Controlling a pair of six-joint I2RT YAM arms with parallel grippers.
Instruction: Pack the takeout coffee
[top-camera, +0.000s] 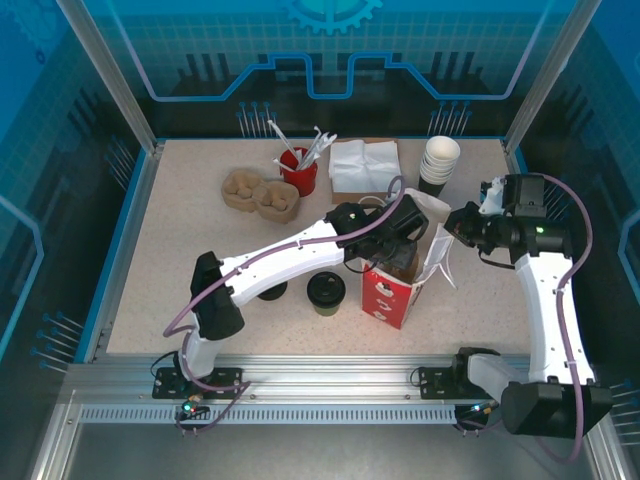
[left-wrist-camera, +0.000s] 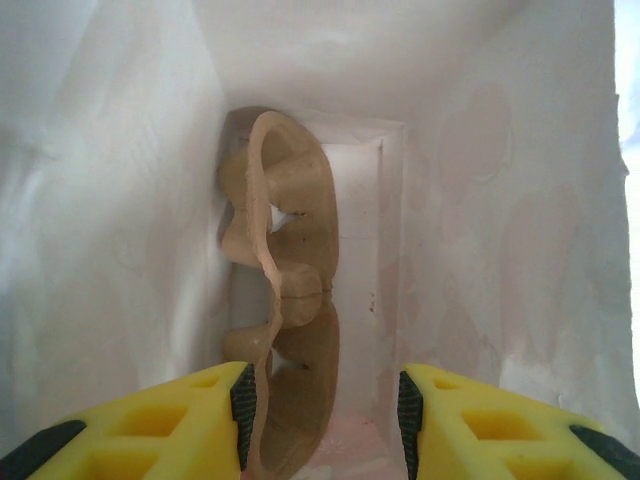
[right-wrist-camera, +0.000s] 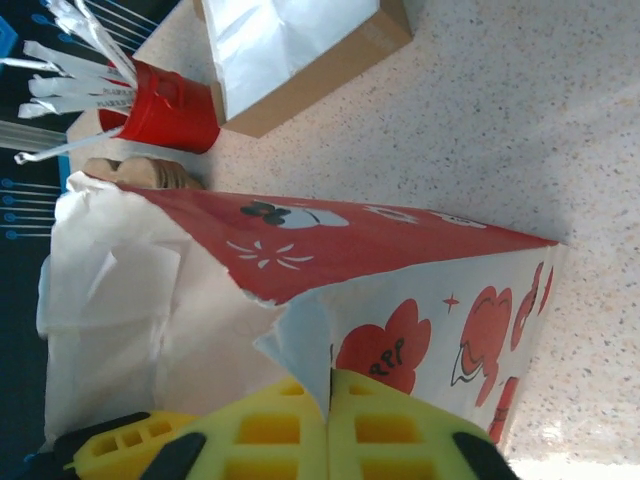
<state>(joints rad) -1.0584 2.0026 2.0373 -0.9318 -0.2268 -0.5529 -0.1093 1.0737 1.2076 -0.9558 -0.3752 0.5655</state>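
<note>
The takeout coffee (top-camera: 326, 290), a small dark cup with a round black lid, stands on the table just left of the red-and-white paper bag (top-camera: 392, 295). My left gripper (top-camera: 400, 238) is down in the bag's mouth. Inside the white bag wall (left-wrist-camera: 500, 250), a brown pulp cup carrier (left-wrist-camera: 290, 220) stands on edge. My left gripper (left-wrist-camera: 325, 410) is open, the carrier's rim close by its left pad and the other pad well apart. My right gripper (top-camera: 452, 232) (right-wrist-camera: 329, 400) is shut on the bag's (right-wrist-camera: 400, 250) torn top edge.
At the back stand a second pulp carrier (top-camera: 260, 192), a red cup of stirrers (top-camera: 298, 170), a napkin box (top-camera: 365, 165) and a stack of lidless cups (top-camera: 440, 160). A low black round piece (top-camera: 270, 291) sits partly under my left arm.
</note>
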